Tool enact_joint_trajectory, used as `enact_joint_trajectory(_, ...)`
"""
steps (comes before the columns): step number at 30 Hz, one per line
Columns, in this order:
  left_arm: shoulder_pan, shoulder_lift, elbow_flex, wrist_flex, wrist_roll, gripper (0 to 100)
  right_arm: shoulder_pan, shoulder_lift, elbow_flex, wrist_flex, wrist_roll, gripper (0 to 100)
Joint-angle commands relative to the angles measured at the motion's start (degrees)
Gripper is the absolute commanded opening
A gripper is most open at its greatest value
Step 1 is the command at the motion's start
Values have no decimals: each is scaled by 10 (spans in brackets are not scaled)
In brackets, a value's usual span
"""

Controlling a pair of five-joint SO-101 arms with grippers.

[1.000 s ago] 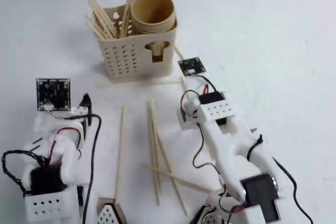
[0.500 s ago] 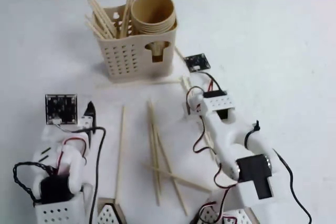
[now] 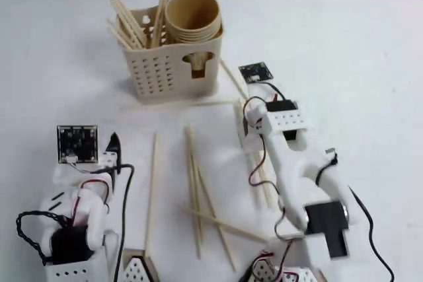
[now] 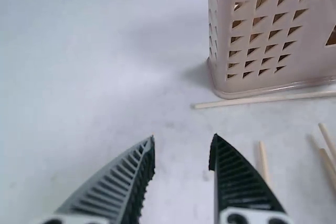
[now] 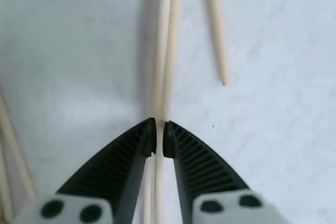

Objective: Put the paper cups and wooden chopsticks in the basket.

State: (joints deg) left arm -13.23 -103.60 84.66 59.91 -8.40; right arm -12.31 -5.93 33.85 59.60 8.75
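The perforated cream basket (image 3: pixel 165 74) stands at the back of the table with stacked paper cups (image 3: pixel 193 14) and several chopsticks (image 3: pixel 132 21) in it. Loose chopsticks lie in front: one (image 3: pixel 151 193) on the left, a crossed bundle (image 3: pixel 196 189) in the middle, one (image 3: pixel 201 103) along the basket's foot. My right gripper (image 5: pixel 159 129) is shut on a pair of chopsticks (image 5: pixel 167 45) just right of the basket; the right arm (image 3: pixel 281 127) covers most of them. My left gripper (image 4: pixel 181 148) is open over bare table, short of the basket (image 4: pixel 268 30).
A single chopstick (image 5: pixel 216 30) lies beside the gripped pair. One chopstick (image 4: pixel 262 99) lies along the basket's base, with more chopstick ends (image 4: pixel 262 156) near the left gripper. Both arm bases and cables sit at the table's near edge.
The right arm has moved back and to the right, taking the chopstick pair with it. The left arm drew back toward the near edge, then held still.
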Motion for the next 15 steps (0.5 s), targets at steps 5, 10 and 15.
enact_joint_trajectory(5,-6,-6,1,-3,0,181,9,-151,-22,75,5,17)
enact_joint_trajectory(10,-15,-7,1,-3,0,181,2,-193,-22,98,5,18)
enact_joint_trajectory(15,-17,-7,2,-3,0,181,-58,-146,6,79,-1,108)
